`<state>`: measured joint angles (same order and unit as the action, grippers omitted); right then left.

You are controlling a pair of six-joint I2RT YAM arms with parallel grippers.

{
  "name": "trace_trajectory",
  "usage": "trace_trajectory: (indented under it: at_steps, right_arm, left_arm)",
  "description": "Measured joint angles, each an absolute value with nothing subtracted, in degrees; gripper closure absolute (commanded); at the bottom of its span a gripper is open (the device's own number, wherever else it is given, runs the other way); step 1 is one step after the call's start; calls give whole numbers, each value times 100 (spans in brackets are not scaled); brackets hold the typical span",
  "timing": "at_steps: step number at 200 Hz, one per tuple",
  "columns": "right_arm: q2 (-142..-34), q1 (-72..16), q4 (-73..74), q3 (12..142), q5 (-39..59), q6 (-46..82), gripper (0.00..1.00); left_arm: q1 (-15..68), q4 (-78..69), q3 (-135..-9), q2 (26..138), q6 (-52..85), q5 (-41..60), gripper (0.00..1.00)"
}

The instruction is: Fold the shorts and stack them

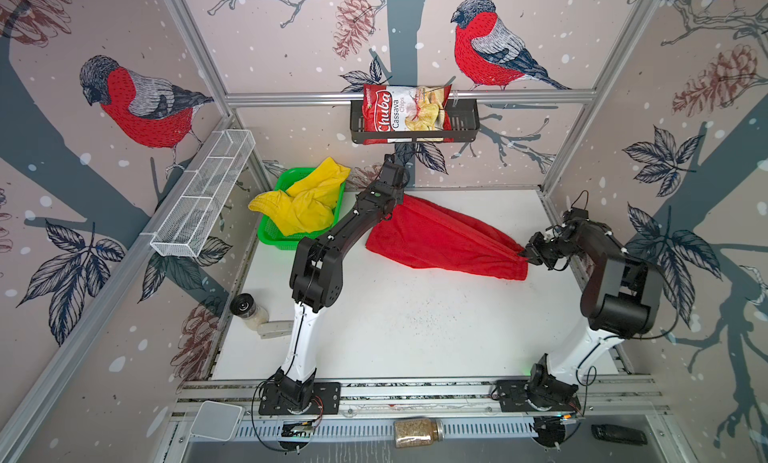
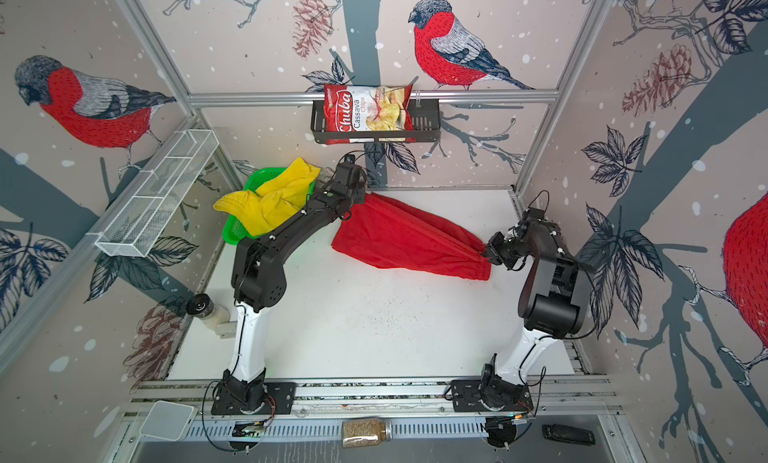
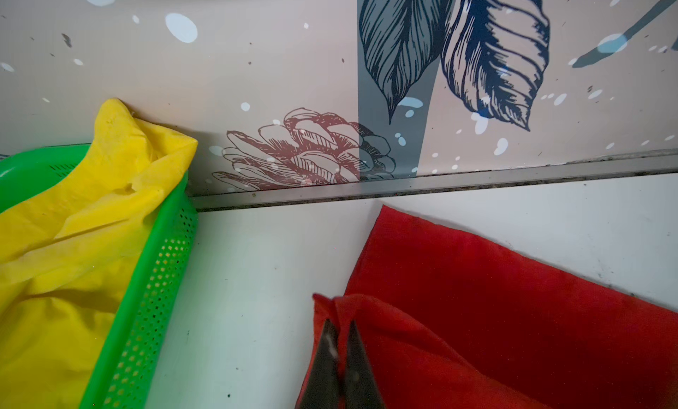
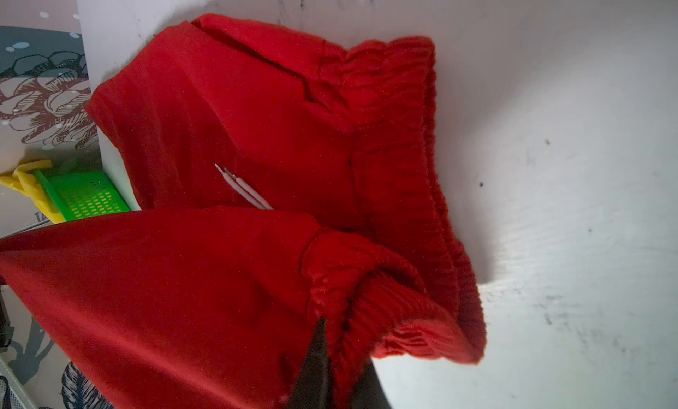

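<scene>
Red shorts (image 1: 440, 236) are stretching across the bench (image 1: 415, 324) between both arms: the left claw (image 3: 341, 324) is clenching a cloth corner at eleven o'clock, the right claw (image 1: 523, 255) is pinching the elastic waistband at three o'clock. Folding is only just starting, I'd judge; the yellow shorts (image 1: 307, 199) are lying crumpled in the green basket (image 1: 272, 237) at ten o'clock, nothing stacked yet.

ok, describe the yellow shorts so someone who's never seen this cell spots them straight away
Start at the white tabletop and go to its far left corner, where a green mesh basket sits by the back wall. The yellow shorts lie crumpled in it, spilling over its rim. They are the only yellow cloth; the red shorts are spread out across the table instead.
</scene>
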<state>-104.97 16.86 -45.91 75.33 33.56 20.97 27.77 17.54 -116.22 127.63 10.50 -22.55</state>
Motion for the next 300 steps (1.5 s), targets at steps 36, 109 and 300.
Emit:
trace_trajectory:
  at_steps: [36, 109, 300]
  right_arm:
    - [-10916, 1710, -4379, 7717, 3304, 2121, 80]
    - [-11177, 1756, -3745, 8294, 2735, 2569, 45]
    - [-9889, -395, -1164, 5959, 2143, 2864, 50]
  left_arm:
    - [2762, 1776, -12226, 13472, 1050, -2265, 91]
    - [2707, 1968, -13093, 14186, 1118, -2154, 29]
    - [2681, 495, -8165, 12088, 2355, 261, 85]
